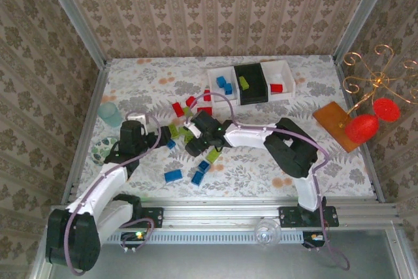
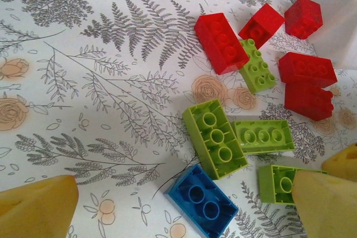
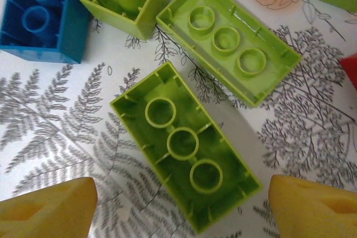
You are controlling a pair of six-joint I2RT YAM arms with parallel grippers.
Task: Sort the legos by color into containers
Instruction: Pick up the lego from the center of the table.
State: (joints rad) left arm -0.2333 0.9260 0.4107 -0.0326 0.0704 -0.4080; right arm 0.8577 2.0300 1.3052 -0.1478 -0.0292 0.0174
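My left gripper is open above the table, its yellow fingers straddling an upturned blue lego. Lime green legos and several red legos lie just beyond it. My right gripper is open too, with an upturned lime green lego between its fingers, untouched. In the top view both grippers, left and right, meet over the central pile. The containers stand at the back: a white tray with blue legos, a black one with green, a white one with red.
A pale teal cup stands at the left edge. At the right are a flat orange block and red ornaments on gold wire. Three loose blue legos lie near the front. Patterned walls enclose the table.
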